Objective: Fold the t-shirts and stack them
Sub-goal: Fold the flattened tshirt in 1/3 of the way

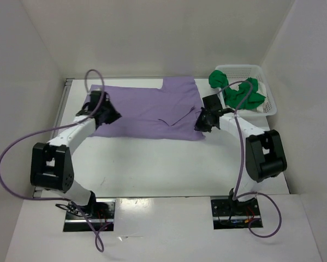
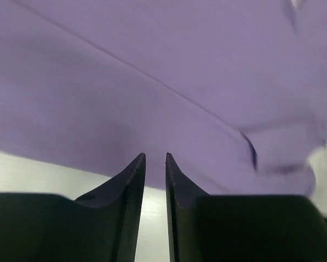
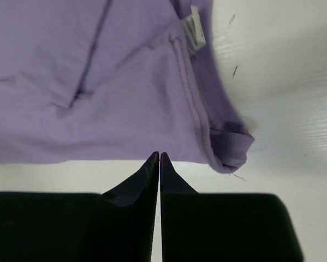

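Note:
A lavender t-shirt [image 1: 147, 106] lies spread flat at the back middle of the table. My left gripper [image 1: 110, 116] is above the left part of the shirt. In the left wrist view the jaws [image 2: 155, 156] stand a little open at the purple cloth's [image 2: 152, 71] near edge, with bare table showing between them. My right gripper [image 1: 200, 123] is at the shirt's near right corner. Seen from the right wrist, the fingertips [image 3: 159, 155] are shut together at the hem of the shirt [image 3: 97, 82], with no cloth seen between them. A green t-shirt [image 1: 242, 94] lies crumpled in the basket.
The white mesh basket [image 1: 269, 106] stands at the back right, close to my right arm. White walls close in the table at the back and on both sides. A rolled sleeve end [image 3: 231, 147] and a neck label [image 3: 195, 27] show by the right gripper.

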You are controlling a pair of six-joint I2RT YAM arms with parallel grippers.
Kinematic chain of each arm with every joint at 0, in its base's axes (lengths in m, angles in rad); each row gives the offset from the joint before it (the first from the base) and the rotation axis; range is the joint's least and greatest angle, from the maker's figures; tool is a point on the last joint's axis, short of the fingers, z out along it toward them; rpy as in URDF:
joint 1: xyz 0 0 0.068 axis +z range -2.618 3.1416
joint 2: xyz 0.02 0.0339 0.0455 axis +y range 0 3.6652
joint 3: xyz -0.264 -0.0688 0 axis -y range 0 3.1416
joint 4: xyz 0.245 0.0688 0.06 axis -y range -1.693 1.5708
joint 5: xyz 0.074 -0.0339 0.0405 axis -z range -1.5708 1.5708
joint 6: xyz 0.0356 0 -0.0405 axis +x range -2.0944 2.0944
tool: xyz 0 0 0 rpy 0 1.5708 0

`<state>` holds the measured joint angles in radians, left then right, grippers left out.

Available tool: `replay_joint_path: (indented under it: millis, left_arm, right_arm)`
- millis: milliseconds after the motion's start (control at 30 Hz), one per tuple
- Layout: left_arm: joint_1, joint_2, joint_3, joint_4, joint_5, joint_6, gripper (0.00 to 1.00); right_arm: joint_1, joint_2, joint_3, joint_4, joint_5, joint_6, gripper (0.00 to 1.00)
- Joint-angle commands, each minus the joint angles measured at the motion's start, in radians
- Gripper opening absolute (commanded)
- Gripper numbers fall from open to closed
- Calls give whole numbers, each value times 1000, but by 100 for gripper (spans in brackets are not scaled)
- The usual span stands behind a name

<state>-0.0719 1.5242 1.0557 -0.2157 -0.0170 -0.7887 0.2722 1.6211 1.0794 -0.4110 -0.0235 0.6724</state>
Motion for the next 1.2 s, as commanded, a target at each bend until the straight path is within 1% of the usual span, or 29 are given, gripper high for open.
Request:
replay_joint_path:
  millis: [0, 33, 67, 167, 300, 367, 433, 467, 567, 600, 700, 767, 800, 833, 867, 900, 967, 1033, 1067, 1133, 1167]
  left_arm:
    - [-136, 116, 67, 10, -35, 6, 27]
    - [-175, 152, 88, 10, -23, 6, 27]
    - [-189, 216, 125, 10, -9, 6, 27]
    - [-198, 281, 136, 19, 12, -6, 26]
    - [-164, 318, 77, 41, 55, -38, 26]
    - [-132, 327, 11, 65, 84, -61, 26]
    - [-123, 327, -28, 75, 121, -73, 27]
    - [-112, 327, -70, 75, 133, -86, 27]
    - [-112, 288, -131, 96, 146, -112, 28]
    - [-112, 275, -166, 96, 158, -112, 28]
    - [-112, 190, -241, 96, 192, -133, 28]
    - [-112, 98, -267, 75, 203, -156, 30]
    - [-133, 44, -267, 65, 203, -156, 31]
    - [-134, 21, -267, 55, 203, -156, 31]
    - [-149, 2, -267, 38, 203, -156, 32]
    - [-167, -13, -251, 27, 203, -156, 33]
    - [-177, -38, -212, 18, 193, -146, 33]
    - [-209, -47, -157, 9, 174, -145, 33]
    - [-209, -47, -142, 18, 158, -132, 33]
    - [-221, -29, -116, 28, 149, -118, 33]
    - [-230, -19, -115, 29, 149, -109, 31]
  right_arm:
    - [5, 84, 2, 26, 35, 21, 5]
    - [5, 104, 2, 26, 49, 21, 5]
    - [5, 121, 16, 26, 60, 21, 5]
    - [5, 158, 7, 14, 69, 41, 5]
    - [-4, 158, -81, 14, 79, 91, 4]
    - [-16, 105, -149, 14, 19, 101, 4]
    - [-31, 44, -206, 12, 19, 122, 4]
    - [-43, 25, -217, 2, 19, 122, 4]
    - [-56, -39, -252, -31, 30, 131, 4]
    - [-77, -50, -262, -50, 30, 131, 4]
    - [-88, -95, -291, -77, 30, 131, 4]
    - [-88, -127, -277, -86, 8, 122, 9]
    - [-88, -166, -245, -86, -1, 110, 18]
    - [-88, -181, -221, -86, -16, 101, 22]
    - [-88, -191, -190, -97, -38, 101, 23]
    - [-77, -191, -123, -107, -38, 90, 23]
    - [-32, -176, -57, -107, -56, 90, 25]
    - [25, -123, 17, -54, -117, 90, 18]
    - [44, -100, 33, -23, -143, 90, 9]
    - [94, -5, 88, 35, -153, 90, 2]
    - [107, 32, 135, 46, -153, 90, 1]
